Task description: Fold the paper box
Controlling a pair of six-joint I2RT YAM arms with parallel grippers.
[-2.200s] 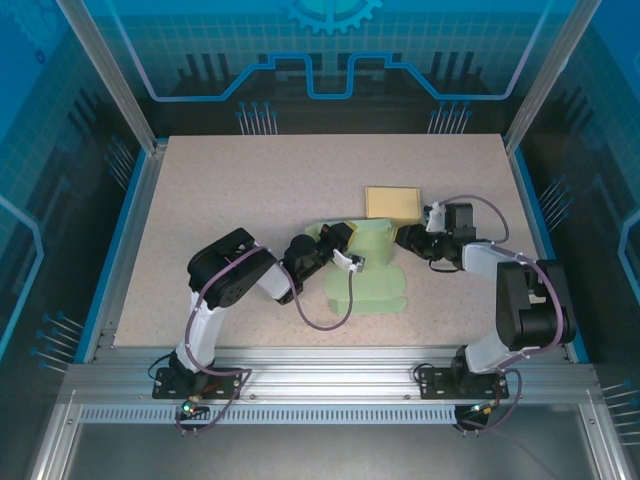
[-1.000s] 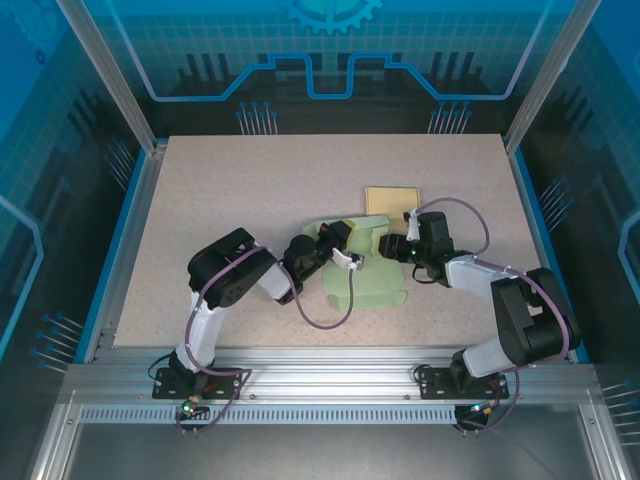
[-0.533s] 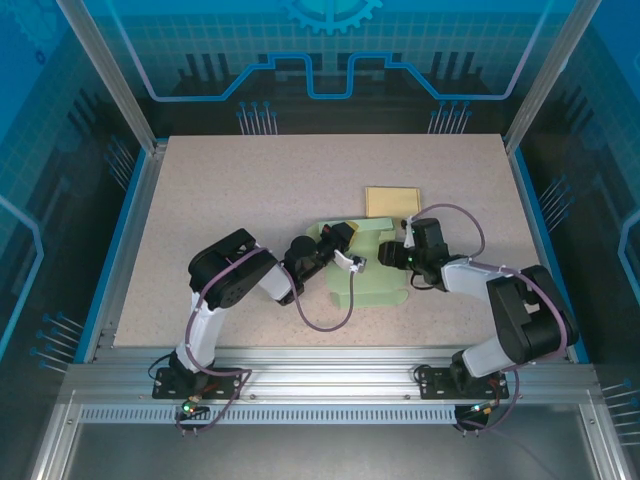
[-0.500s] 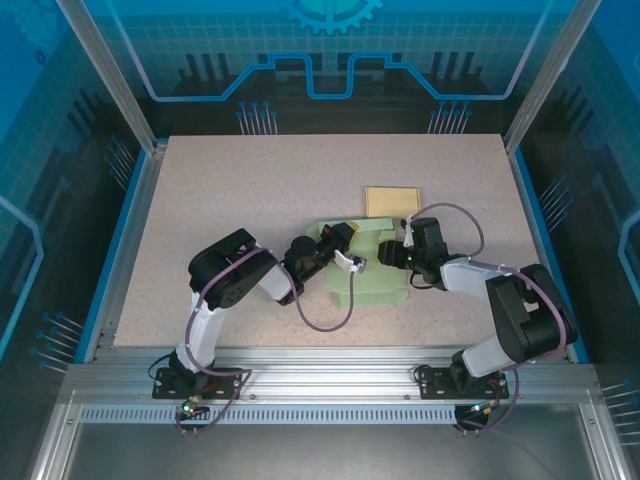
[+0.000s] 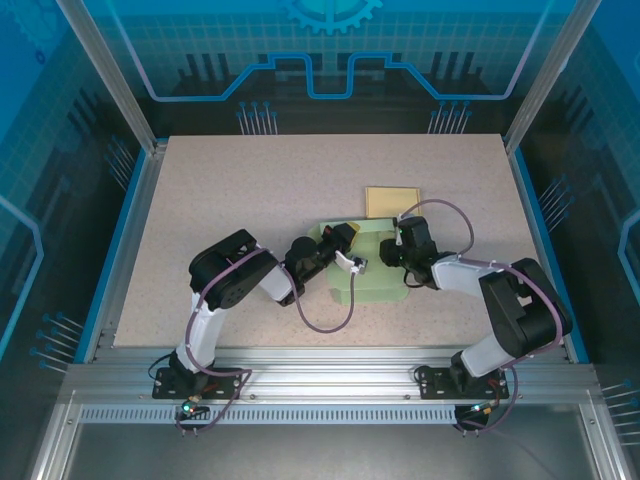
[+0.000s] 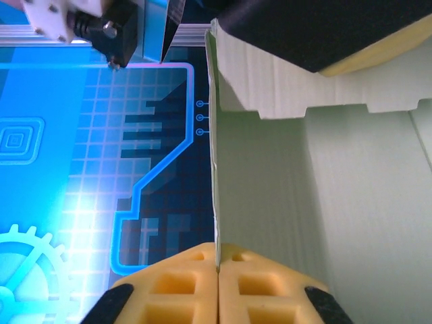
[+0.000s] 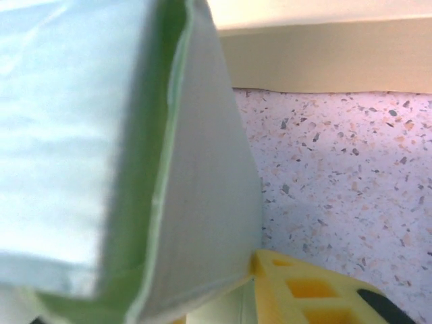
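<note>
Paper box (image 5: 378,285), part-folded, on the speckled table (image 5: 230,200) slightly right of centre, between the two grippers. From the overhead camera I read its longer run as going from far-left to near-right, but both wrists cover its middle, so I hold that loosely. The near portion lies flat. In the left wrist camera one panel stands edge-on, a thin line running up the frame. Material: pale green corrugated card, matte, finely ribbed, with stepped notches along one flap edge. Left gripper (image 5: 338,238): clamped on the paper box, its two yellow waffle-moulded pads (image 6: 182,290) pressed together with the panel's edge pinched in the seam between them. Right gripper (image 5: 392,250): at the box's right side. In the right wrist camera one yellow pad (image 7: 307,290) touches the lower corner of a tilted green panel. The opposite finger is hidden behind the card, so I cannot tell whether this hand is gripping or merely resting against it. Just beyond the box, far right: a flat cream-yellow rectangular slab (image 5: 392,202), smooth-faced and square-edged; whether it touches the card I cannot tell. Behind the raised panel: the enclosure's blue backdrop (image 6: 67,169), printed with a grid, circuit lines and a gear outline.
</note>
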